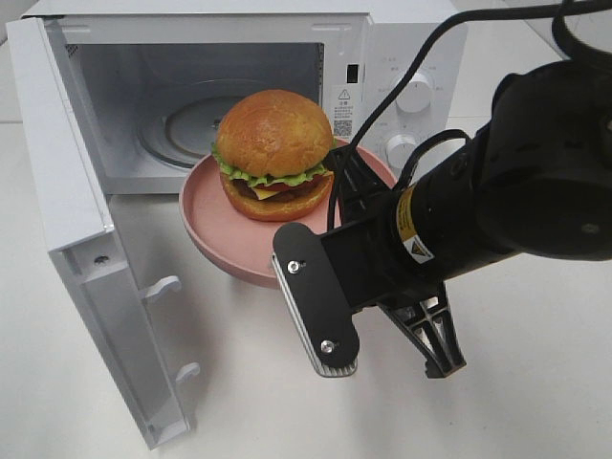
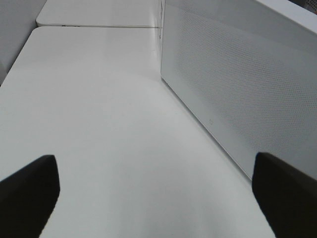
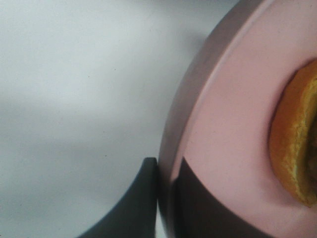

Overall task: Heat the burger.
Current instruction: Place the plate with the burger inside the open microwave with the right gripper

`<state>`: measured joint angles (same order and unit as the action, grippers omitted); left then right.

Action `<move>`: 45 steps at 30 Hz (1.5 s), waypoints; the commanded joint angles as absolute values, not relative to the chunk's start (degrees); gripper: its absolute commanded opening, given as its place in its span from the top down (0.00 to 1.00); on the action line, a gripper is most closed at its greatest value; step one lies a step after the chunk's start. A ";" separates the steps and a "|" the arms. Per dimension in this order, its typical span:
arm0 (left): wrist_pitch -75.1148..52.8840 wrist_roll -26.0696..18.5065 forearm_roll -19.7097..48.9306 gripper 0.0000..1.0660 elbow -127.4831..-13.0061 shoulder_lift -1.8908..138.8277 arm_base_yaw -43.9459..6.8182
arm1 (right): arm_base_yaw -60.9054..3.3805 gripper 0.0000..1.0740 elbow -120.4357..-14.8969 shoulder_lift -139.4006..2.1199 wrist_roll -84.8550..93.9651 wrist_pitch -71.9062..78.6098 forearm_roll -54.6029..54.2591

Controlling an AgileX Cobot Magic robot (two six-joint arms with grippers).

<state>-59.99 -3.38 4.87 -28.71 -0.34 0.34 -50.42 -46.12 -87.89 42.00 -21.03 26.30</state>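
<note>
The burger point(image 1: 274, 153) sits on the pink plate point(image 1: 225, 249), just in front of the open mouth of the microwave point(image 1: 406, 57). In our high view the door point(image 1: 81, 220) stands wide open to the left. The right gripper point(image 1: 346, 177) is clamped on the plate's rim, on the burger's right.

From the left wrist we see the left gripper point(image 2: 158, 198) with its dark fingertips point(image 2: 29, 196) spread wide apart above the white table point(image 2: 99, 124), beside a perforated white panel point(image 2: 237, 89).

From the right wrist we see the fingers point(image 3: 131, 208) pinching the plate's rim, one outside and one inside, with the bun's edge nearby.
</note>
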 commanded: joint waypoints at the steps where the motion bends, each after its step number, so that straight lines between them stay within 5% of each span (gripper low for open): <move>1: -59.36 -3.50 5.04 0.08 -28.59 -1.78 0.23 | -49.05 1.00 -46.29 -87.38 48.59 -16.84 22.86; 19: -59.36 -3.50 5.04 0.08 -28.59 -1.78 0.23 | -41.94 1.00 -46.29 -87.38 82.10 -16.56 -4.93; 45: -59.36 -3.50 5.04 0.08 -28.59 -1.78 0.23 | -41.94 1.00 -52.88 -94.37 75.63 -16.90 1.83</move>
<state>-59.99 -3.38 4.87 -28.71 -0.34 0.34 -42.23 -51.28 -94.42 75.97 -20.34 0.92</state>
